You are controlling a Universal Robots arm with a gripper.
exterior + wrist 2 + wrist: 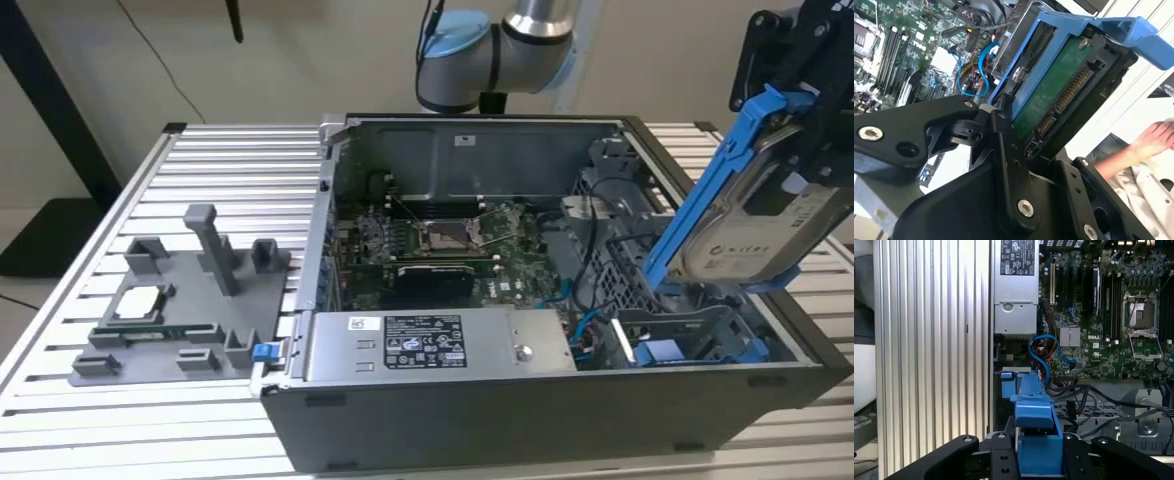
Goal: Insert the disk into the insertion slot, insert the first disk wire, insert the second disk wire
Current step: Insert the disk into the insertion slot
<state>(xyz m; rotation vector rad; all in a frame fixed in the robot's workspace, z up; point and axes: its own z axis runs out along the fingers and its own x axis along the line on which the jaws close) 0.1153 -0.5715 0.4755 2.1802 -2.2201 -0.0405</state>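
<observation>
My gripper (1036,450) is closed on the disk (742,235), holding it tilted above the insertion slot (687,325); I judge 0 of 3 steps done, also 2 wire insertions left

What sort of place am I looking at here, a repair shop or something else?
Most likely a robotics lab test bench, not a shop: a robot arm holds a hard drive in its hand over an open desktop computer case, which sits on a slatted aluminium table.
</observation>
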